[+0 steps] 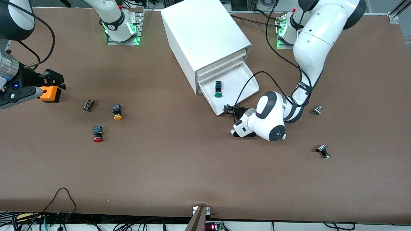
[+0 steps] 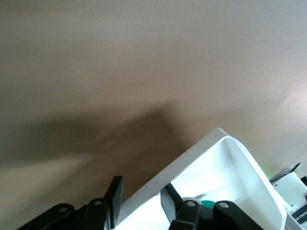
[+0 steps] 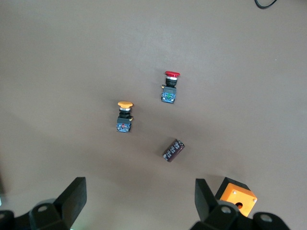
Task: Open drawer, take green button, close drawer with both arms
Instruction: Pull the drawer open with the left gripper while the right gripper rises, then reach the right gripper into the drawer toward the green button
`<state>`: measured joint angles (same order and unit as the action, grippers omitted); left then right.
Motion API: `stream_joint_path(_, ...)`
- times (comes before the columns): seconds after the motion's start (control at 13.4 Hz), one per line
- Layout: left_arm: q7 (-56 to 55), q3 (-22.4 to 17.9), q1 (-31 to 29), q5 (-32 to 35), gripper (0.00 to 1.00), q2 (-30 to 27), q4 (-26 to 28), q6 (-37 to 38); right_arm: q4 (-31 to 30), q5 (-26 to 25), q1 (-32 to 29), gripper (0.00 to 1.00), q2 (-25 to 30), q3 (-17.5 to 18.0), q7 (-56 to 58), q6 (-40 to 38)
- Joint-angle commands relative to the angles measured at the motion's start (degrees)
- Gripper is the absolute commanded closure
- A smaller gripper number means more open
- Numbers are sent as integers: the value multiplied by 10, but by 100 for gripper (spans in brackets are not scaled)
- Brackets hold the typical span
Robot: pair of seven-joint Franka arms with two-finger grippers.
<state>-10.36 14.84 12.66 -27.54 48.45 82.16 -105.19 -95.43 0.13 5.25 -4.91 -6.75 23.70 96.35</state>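
The bottom drawer (image 1: 239, 84) of the white cabinet (image 1: 202, 35) stands pulled out toward the front camera. The green-capped button (image 1: 218, 91) lies in it, close to the cabinet. My left gripper (image 1: 228, 109) is low at the drawer's front corner, shut on its front wall. In the left wrist view the fingers (image 2: 115, 194) stand one on each side of the drawer (image 2: 225, 163) wall, and the green cap (image 2: 207, 204) peeks out past them. My right gripper (image 1: 56, 80) waits open at the right arm's end of the table, with nothing between its fingers (image 3: 74, 191).
An orange box (image 1: 49, 93) sits under the right gripper. Nearby lie a dark cylinder (image 1: 89, 105), an orange-capped button (image 1: 117, 111) and a red-capped button (image 1: 98, 134). Two small metal parts (image 1: 316, 110) (image 1: 322, 151) lie toward the left arm's end.
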Motion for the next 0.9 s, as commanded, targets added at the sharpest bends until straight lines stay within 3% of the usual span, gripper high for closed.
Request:
stream_joint_path(0.0, -41, -27, -7, 15, 64, 28, -45, -30, 17, -2, -2, 0, -3, 4, 6, -15)
stream_joint_path(0.3, -46, -27, -14, 15, 62, 29, -73, -6, 15, -2, 7, 0, 0, 9, 6, -35)
stream_joint_path(0.37, -48, -26, -13, 16, 52, 27, -73, -6, 19, -1, 8, 0, 1, 16, 9, -35)
stream_joint_path(0.52, -68, -28, -7, 21, 5, 23, -73, -6, 21, 3, 9, 1, 3, 41, -1, -36)
stream_joint_path(0.82, -135, -21, -7, 97, 1, 5, -75, -6, 23, 23, 9, 1, 2, 97, -90, -35)
